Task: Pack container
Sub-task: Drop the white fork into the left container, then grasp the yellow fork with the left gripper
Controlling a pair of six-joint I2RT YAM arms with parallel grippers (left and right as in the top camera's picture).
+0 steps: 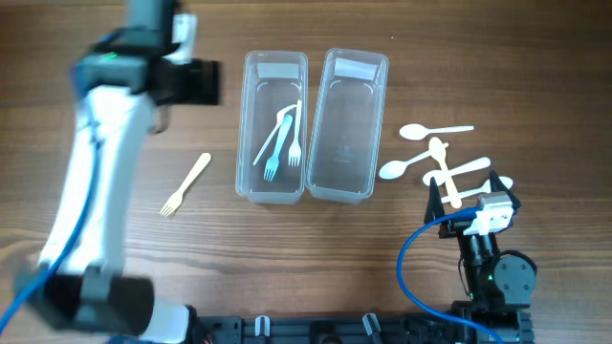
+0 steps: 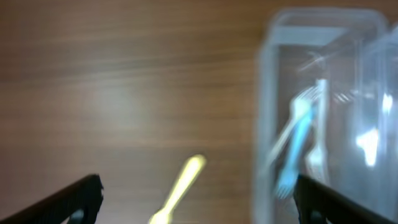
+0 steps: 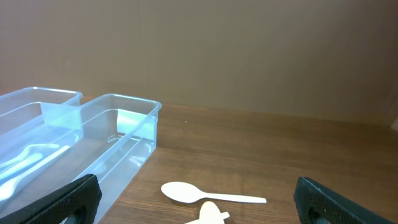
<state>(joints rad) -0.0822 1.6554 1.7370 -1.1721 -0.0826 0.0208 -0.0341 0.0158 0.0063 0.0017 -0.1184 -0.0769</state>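
Two clear plastic containers stand side by side mid-table. The left container (image 1: pixel 246 143) holds a blue fork (image 1: pixel 273 145) and white forks; the right container (image 1: pixel 378 105) is empty. A cream fork (image 1: pixel 185 184) lies on the table left of them and shows blurred in the left wrist view (image 2: pixel 180 186). Several white and cream spoons (image 1: pixel 435 130) lie to the right. My left gripper (image 1: pixel 196 82) is open and empty above the table, left of the containers. My right gripper (image 1: pixel 467 196) is open and empty just in front of the spoons (image 3: pixel 211 194).
The wooden table extends left of the cream fork and in front of the containers. A blue cable (image 1: pixel 416 258) loops by the right arm's base. A rail runs along the front edge (image 1: pixel 316 330).
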